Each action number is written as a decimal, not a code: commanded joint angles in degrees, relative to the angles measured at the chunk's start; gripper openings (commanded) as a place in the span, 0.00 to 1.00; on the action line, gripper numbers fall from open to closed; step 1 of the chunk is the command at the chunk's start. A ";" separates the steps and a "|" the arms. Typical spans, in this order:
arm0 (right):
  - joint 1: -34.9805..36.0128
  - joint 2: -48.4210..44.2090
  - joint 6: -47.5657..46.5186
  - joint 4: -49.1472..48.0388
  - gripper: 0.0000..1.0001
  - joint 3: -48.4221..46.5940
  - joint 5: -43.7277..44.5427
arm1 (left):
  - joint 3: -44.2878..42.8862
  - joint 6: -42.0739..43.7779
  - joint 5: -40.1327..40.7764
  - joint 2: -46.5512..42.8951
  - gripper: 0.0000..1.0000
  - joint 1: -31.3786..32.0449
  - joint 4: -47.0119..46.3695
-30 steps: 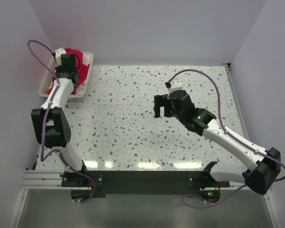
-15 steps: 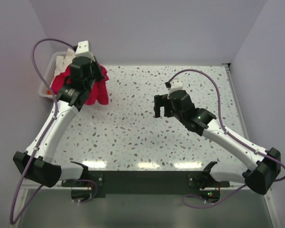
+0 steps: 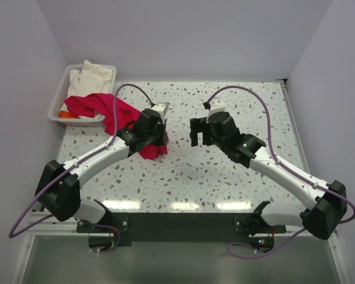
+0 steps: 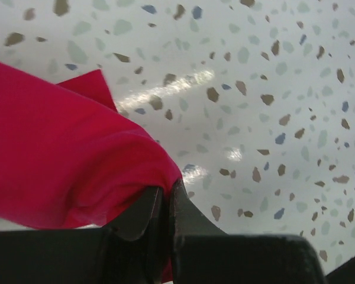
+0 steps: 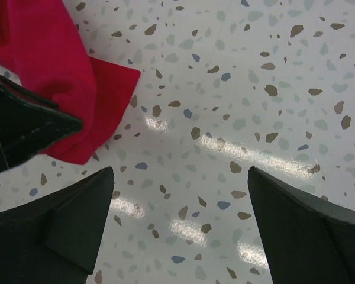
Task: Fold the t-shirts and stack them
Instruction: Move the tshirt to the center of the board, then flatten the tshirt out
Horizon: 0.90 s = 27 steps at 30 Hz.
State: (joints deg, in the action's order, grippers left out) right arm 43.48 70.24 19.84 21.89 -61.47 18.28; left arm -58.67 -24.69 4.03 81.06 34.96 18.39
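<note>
Caught the left gripper [image 4: 165, 190] pinched tight on a bunched fold of the red t-shirt [image 3: 115, 112], jaws pressed right together with cloth squeezed between them. Pretty clear from the left wrist view, with red fabric bulging out to the left of the black fingers [image 4: 136, 216].

Found that shirt strung out in a long band: one end piled in the white tray [image 3: 55, 100] at the far left corner, spilling over the tray's front right rim, the other end out near the middle of the speckled table [image 3: 225, 177], right at the left gripper. Saw a flat red corner lying on the table just beside the grip in the right wrist view. Couldn't tell how much of the rest touched the surface and how much hung off it.

Spotted the right gripper [image 5: 180, 173] spread wide, nothing between the jaws but bare table. Hovered near the gripped end of the shirt, a bit to its right, not touching cloth.

Back in the tray: found the cream t-shirt [image 3: 94, 74] crumpled toward the far side, plus a sliver of orange fabric [image 3: 65, 114] peeking out at the front left corner under the red. Nothing folded or stacked yet, as far as the top view went.
</note>
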 commanded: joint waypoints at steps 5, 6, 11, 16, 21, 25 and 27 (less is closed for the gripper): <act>-0.07 1.04 -0.15 -2.55 0.99 -0.49 0.79 | -4.34 -0.37 -9.65 2.44 0.00 4.85 -7.76; 0.02 0.87 -0.06 -2.47 0.99 -0.40 1.05 | -6.00 -0.19 -10.27 2.70 0.00 5.38 -7.76; -0.07 0.69 0.38 -2.82 0.99 -0.05 1.67 | -10.93 -0.10 -12.02 6.65 0.12 7.40 -7.05; 0.02 1.65 0.99 -3.43 0.96 1.61 -2.80 | -13.75 0.35 -4.40 7.90 0.53 5.04 -1.44; 5.63 8.50 3.54 -0.73 0.90 0.31 -3.88 | -9.89 -0.01 4.12 1.14 0.68 -2.79 2.52; 8.54 12.55 6.70 -0.18 0.88 -0.50 -2.55 | -5.06 1.13 12.66 -7.38 0.71 -2.88 5.68; 8.63 13.96 8.80 -0.18 0.86 -0.23 -2.20 | -0.93 1.31 16.43 -10.98 0.70 -3.05 6.48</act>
State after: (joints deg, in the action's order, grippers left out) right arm 52.27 84.20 24.51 21.52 -60.64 15.03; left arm -63.33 -24.43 12.21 76.49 31.27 22.37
